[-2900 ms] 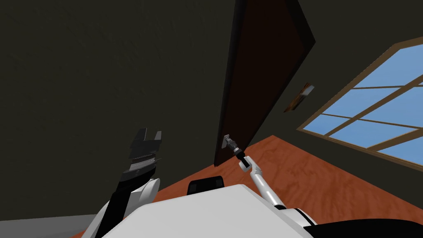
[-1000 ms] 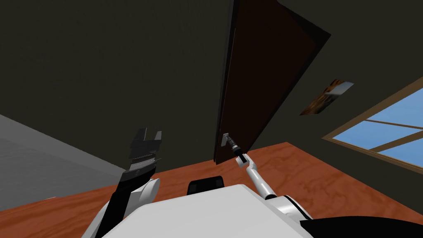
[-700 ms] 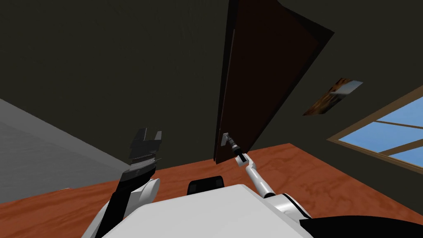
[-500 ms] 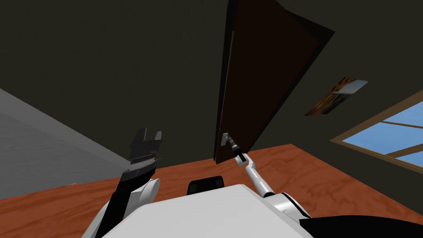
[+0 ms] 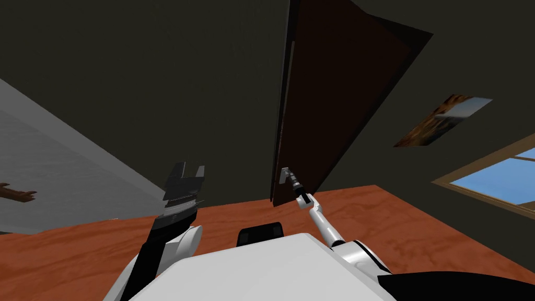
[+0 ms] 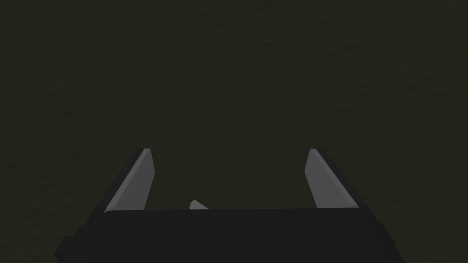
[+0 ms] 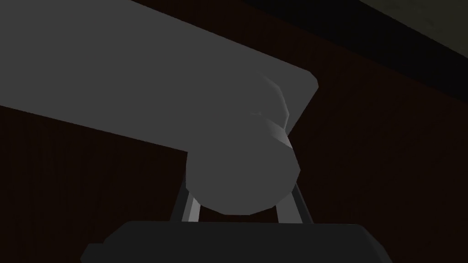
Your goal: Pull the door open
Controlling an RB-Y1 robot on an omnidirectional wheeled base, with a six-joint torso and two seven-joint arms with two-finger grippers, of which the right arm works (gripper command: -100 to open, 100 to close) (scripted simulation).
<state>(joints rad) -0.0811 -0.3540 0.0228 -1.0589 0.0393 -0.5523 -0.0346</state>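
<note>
Your right gripper (image 5: 293,182) is on the knob (image 7: 242,182) — its fingers (image 7: 191,209) pinch the round grey ball from either side, closed down to its width. In the right wrist view the knob sits just ahead of the gripper's body, backed by a grey plate (image 7: 137,77) on dark brown wood. The right arm reaches out almost straight to get there.

The door (image 5: 334,104) stands ahead and slightly to your right, a tall dark brown leaf rising from the red-brown floor (image 5: 418,230). Its knob edge is the near one, and the leaf angles away from the dark wall (image 5: 130,78) rather than lying flat in it. So my read is ajar: the latch is beaten and the swing is under way, but the gap looks narrow. Call it partly done.

What's left is the bigger share, I'd say — draw that edge further towards you, backing off or arcing with the hinge so the grip doesn't twist off the knob.

Your left gripper (image 6: 231,178) is raised by your left shoulder, blades spread wide with nothing between them, facing the wall. It's idle.
</note>
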